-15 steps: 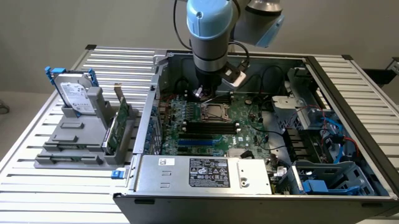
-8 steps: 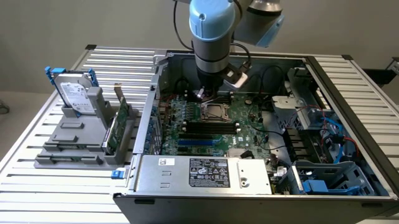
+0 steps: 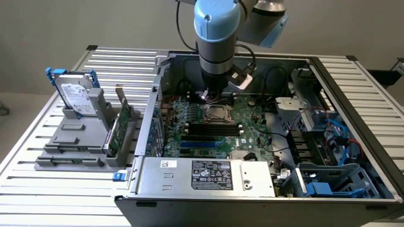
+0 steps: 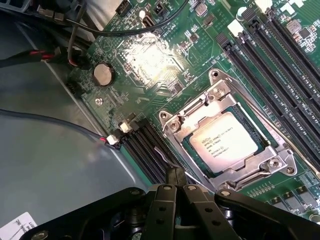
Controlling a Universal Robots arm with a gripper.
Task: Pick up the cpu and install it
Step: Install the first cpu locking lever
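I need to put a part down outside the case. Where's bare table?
Bare slatted table lies in front of the grey holder, and behind it beside the hard drive. Another strip runs along the case on the exterior view's right. Inside is crowded: cables, and the end effector by the cpu.

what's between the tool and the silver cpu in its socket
wrist view: the socket's silver metal frame rail lies between the tool and the flat silver square cpu
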